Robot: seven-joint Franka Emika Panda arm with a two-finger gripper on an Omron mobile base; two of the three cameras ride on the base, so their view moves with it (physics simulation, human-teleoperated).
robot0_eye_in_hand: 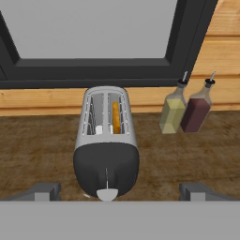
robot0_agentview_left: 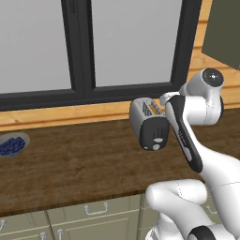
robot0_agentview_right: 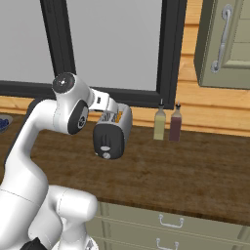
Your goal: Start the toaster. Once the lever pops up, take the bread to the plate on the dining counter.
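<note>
We record one toaster (robot0_eye_in_hand: 106,145), silver-grey with two slots and a black end panel, standing on the wooden counter (robot0_agentview_left: 70,164) below the dark-framed window (robot0_agentview_right: 117,49), its black end turned toward the robot. In the hand view we see the bread (robot0_eye_in_hand: 115,118) standing on edge in the right-hand slot, showing as a narrow orange-tan strip; the left-hand slot holds a small pale tab. At the bottom of the black panel we note the lever (robot0_eye_in_hand: 107,193), a pale knob-like tab, low on the panel's centre line. We see the gripper (robot0_eye_in_hand: 119,191) with its jaws spread wide apart, one dark fingertip at each lower corner of the hand view, the toaster's black end lying between them and neither tip touching it; nothing is held. In the two base views the toaster sits just ahead of the arm's wrist, and the hand itself is hidden behind the arm. To the right of the toaster, against the back wall, we list two bottles side by side: a yellow-green bottle (robot0_eye_in_hand: 172,110) and a dark red bottle (robot0_eye_in_hand: 197,110), touching or nearly so. Far to the left on the same counter stands a small grey bowl of blue berries (robot0_agentview_left: 12,144). Olive drawer cabinets (robot0_agentview_left: 93,218) run beneath the counter.
</note>
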